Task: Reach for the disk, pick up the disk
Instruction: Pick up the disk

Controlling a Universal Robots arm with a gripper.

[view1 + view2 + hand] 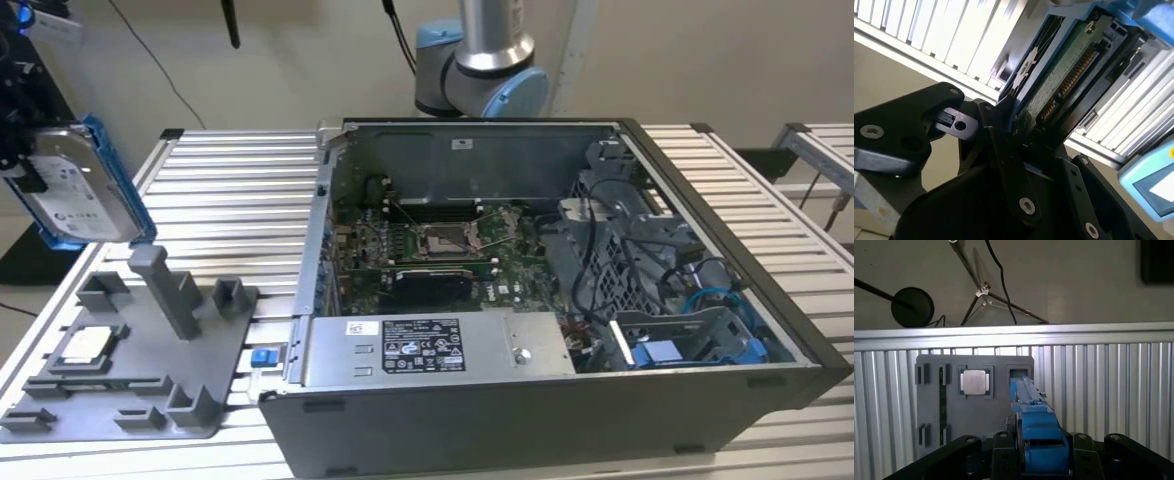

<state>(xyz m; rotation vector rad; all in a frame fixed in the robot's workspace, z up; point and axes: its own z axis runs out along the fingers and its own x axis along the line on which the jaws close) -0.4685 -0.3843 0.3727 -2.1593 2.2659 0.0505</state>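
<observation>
Ribbed aluminium table (227, 170) carried an open computer case (534, 400) with its side panel off and, toward the exterior view's left, a grey stand (147, 370); a small square chip (83, 345) sat in a recess of that stand, presumably so it could not slide. The disk (80, 185) hung in the air above the stand, clear of its upright posts and touching nothing below; its labelled silver face was turned toward the exterior camera, with the blue frame along its edges. In the first wrist view the gripper (1036, 440) was clamped on the disk's blue frame, the black fingers (1081, 442) flanking it on either side; the second wrist view showed the drive's green circuit-board underside wedged between them. Gripping it edge-on looked a sound choice, since the stand's posts probably keep the drive upright for such a grasp.
</observation>
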